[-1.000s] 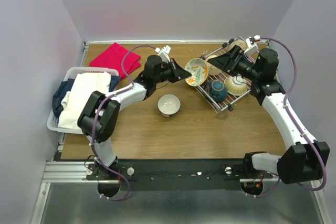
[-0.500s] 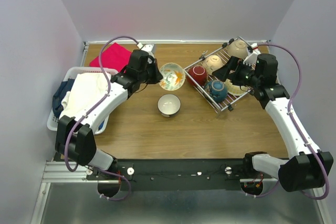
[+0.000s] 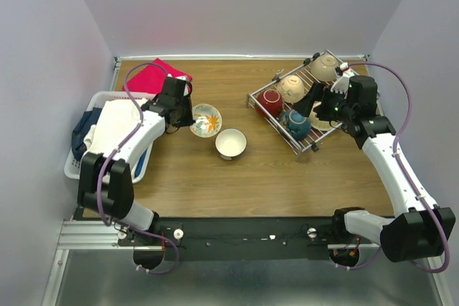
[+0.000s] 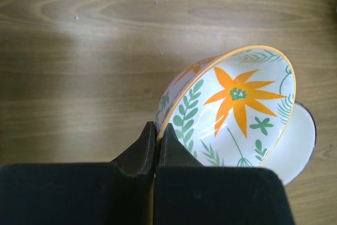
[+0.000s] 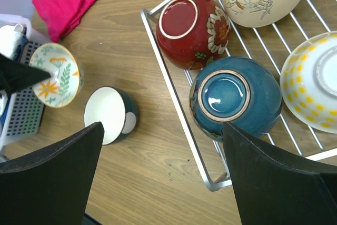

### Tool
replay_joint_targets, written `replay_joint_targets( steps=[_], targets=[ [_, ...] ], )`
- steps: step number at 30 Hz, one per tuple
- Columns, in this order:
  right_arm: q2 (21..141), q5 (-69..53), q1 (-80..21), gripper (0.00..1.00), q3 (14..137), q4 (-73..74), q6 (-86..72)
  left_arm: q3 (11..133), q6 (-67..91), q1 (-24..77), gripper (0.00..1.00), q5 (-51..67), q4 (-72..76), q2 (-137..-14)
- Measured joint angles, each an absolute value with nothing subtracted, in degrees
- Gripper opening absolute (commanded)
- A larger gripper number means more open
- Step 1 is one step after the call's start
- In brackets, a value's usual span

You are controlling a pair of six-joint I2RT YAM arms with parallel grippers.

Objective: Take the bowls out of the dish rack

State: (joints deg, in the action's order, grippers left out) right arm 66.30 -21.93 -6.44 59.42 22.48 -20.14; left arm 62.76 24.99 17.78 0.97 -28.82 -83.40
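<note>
Far left, a white basket (image 3: 74, 170) holds white and dark-blue cloths (image 3: 118, 123), w/ a red cloth (image 3: 154, 77) lying on the table (image 3: 237, 184) behind it. Next over, the L gripper (image 4: 156, 135) has its fingers pinched together on the rim of the floral bowl (image 4: 237, 109). That bowl is out of the rack, tipped on edge low over the wood; can't tell if its foot touches. Just right of it a white-inside bowl (image 3: 231, 142) sits upright on the table, unloaded.

Then the dish rack (image 5: 174, 98), w/ five bowls in it, all upside down: red bowl (image 3: 270, 100), tan bowl (image 3: 291, 88), cream bowl (image 3: 324, 67), teal bowl (image 5: 234, 98), yellow-dotted bowl (image 5: 316, 88). The R gripper (image 5: 163, 183) hangs over the rack's near-left edge, fingers spread wide, nothing between them. Teal bowl lies just ahead of the gap, toward the right-hand finger, foot ring up; round, so no long axis to line up on. R arm is far nearer, so I'd guess teal goes next
</note>
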Motion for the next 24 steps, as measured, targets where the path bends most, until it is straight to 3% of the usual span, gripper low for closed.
replay_joint_targets(
  steps=[15, 20, 22, 24],
  targets=[
    [64.4, -13.3, -6.4, 1.00, 59.5, 28.3, -17.0, 79.6, 27.7, 16.0, 0.03, 5.1, -24.4, -108.6],
    [64.0, -11.2, -6.4, 1.00, 59.6, 30.2, -16.4, 81.6, 29.4, 15.6, 0.17, 8.6, -22.4, -113.2],
    [64.0, -10.7, -6.4, 1.00, 59.6, 30.4, -16.3, 82.0, 29.8, 15.5, 0.32, 9.2, -21.8, -114.0],
    [64.0, -9.8, -6.4, 1.00, 59.6, 30.9, -16.2, 82.0, 30.0, 15.5, 0.40, 9.6, -21.5, -114.4]
  ],
)
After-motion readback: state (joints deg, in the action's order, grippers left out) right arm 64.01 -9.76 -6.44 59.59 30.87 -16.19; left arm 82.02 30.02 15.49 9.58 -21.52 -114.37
